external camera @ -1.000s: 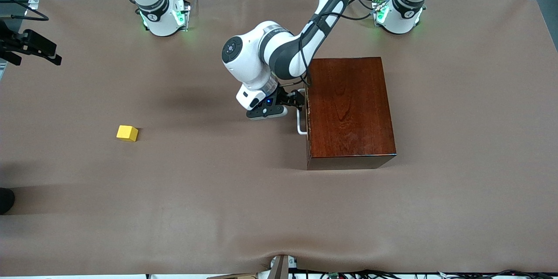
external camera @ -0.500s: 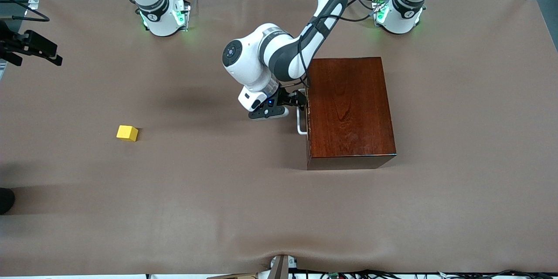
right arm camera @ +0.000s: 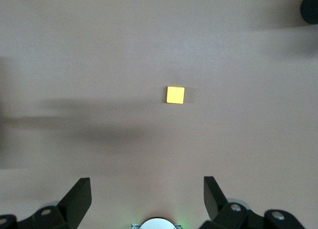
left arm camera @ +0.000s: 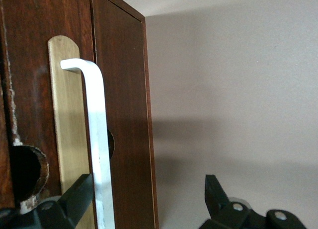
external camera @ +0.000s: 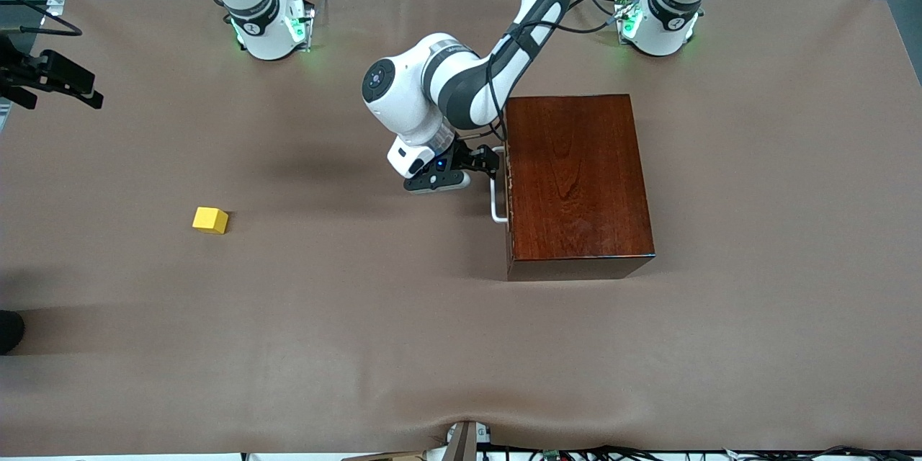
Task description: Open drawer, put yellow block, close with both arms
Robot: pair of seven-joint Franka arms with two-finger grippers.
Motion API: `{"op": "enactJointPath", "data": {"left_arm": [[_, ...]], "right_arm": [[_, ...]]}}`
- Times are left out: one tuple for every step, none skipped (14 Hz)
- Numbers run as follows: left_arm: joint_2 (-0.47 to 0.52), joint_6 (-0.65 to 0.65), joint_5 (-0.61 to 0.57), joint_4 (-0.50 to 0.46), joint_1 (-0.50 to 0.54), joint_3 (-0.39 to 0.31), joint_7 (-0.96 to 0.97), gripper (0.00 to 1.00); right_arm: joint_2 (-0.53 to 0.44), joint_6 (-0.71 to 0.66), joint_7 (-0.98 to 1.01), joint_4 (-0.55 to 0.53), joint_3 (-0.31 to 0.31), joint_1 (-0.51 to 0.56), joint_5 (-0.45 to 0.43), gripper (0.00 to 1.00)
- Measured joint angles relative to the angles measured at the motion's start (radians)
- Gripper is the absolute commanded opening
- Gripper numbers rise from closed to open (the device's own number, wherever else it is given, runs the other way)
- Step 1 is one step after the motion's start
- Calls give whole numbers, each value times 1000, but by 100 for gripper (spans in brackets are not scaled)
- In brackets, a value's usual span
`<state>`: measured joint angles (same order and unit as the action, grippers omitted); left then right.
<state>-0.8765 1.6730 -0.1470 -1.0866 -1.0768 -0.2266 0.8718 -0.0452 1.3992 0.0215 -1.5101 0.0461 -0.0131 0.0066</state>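
Observation:
The dark mahogany box (external camera: 576, 180) stands mid-table with the drawer (left arm camera: 119, 114) shut. Its white handle (external camera: 495, 203) faces the right arm's end of the table. My left gripper (external camera: 491, 160) is open at the end of the handle farther from the front camera. In the left wrist view the handle (left arm camera: 97, 139) lies between the open fingers of my left gripper (left arm camera: 149, 187), close to one fingertip (left arm camera: 82, 189). The yellow block (external camera: 210, 220) lies on the table toward the right arm's end. My right gripper (right arm camera: 147, 189) is open and empty, high over the table, with the block (right arm camera: 175, 95) below it.
My right gripper (external camera: 50, 75) juts in at the table's edge by the right arm's end. A dark round object (external camera: 9, 331) sits at that same edge, nearer the front camera. The brown cloth has a wrinkle at its front edge (external camera: 461, 421).
My left wrist and gripper have shifted slightly toward the right arm's end, still at the handle. The drawer stays shut. The block has not moved.

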Motion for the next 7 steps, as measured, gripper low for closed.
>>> {"op": "enactJointPath", "data": {"left_arm": [[0,0,0,0,0,0,0,100],[-1,0,0,0,1,0,3,100],[-1,0,0,0,2,0,18,100],[-1,0,1,0,3,0,39,100],[-1,0,2,0,4,0,54,100],[-1,0,5,0,5,0,61,100],[-1,0,10,0,6,0,67,100]], "right_arm": [[0,0,0,0,0,0,0,100],[0,0,0,0,0,0,0,100],[0,0,0,0,0,0,0,100],[0,0,0,0,0,0,0,100],[0,0,0,0,0,0,0,100],[0,0,0,0,0,0,0,100],[0,0,0,0,0,0,0,100]]}}
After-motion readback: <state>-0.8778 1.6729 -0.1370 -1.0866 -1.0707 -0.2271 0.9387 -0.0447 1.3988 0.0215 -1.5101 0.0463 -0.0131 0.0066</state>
